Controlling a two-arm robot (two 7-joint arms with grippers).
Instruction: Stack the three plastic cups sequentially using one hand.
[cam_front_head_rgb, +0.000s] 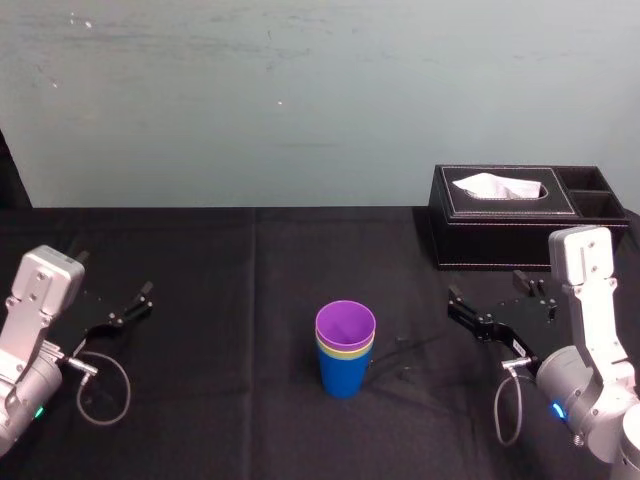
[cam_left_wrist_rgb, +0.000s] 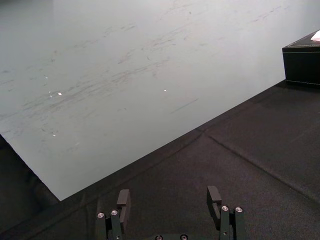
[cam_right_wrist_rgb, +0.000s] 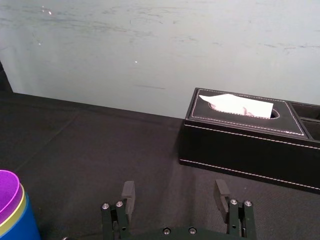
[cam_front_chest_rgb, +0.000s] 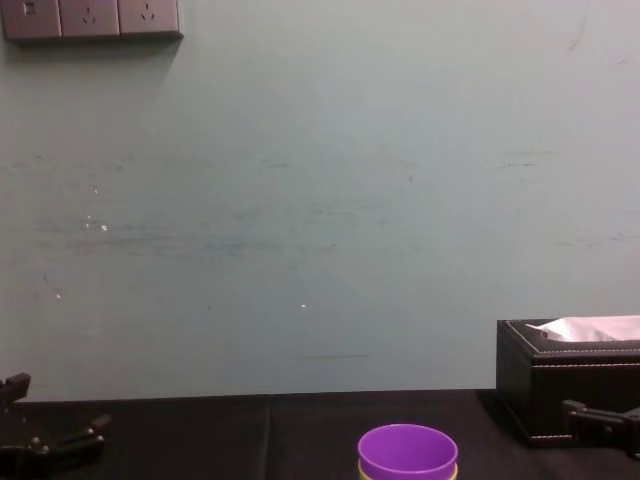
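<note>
**Item 1. Working pincer.** Right gripper (cam_front_head_rgb: 452, 303), black, on a light grey arm, low over the table (cam_front_head_rgb: 200, 400) on the right side. Its fingers are spread wide and hold nothing. The right wrist view shows only bare cloth in the gap. It points forward toward the wall and stands apart from the cups, touching none.

**Item 2. Task objects.** Three tumblers nested as one upright stack at the table's centre, to the left of the right gripper.
- The blue cup (cam_front_head_rgb: 345, 378) is outermost and sits on the cloth.
- The yellow-green cup (cam_front_head_rgb: 345, 351) is inside it, with only a thin rim band showing.
- The purple cup (cam_front_head_rgb: 346, 325) is innermost and highest, mouth up.

Judgement: the stacking looks complete. The wide, empty pincer beside the stack suits a stand-off, with no single cup left to grasp.

**Item 3. Idle pincer.** Left gripper (cam_front_head_rgb: 135, 303), at the left side, well apart from the stack. Its fingers are open and empty.

**Item 4. Surroundings.**
- A black leather tissue box (cam_front_head_rgb: 500, 225) with a white tissue sits at the far right, beyond the right gripper.
- A pale wall (cam_front_head_rgb: 300, 100) runs along the far edge.

**Item 5. Obstructions.** Nothing lies between the right gripper and the stack. Judgement: the tissue box limits room only on the far side, and a careless sweep to the left could tip the stack.
</note>
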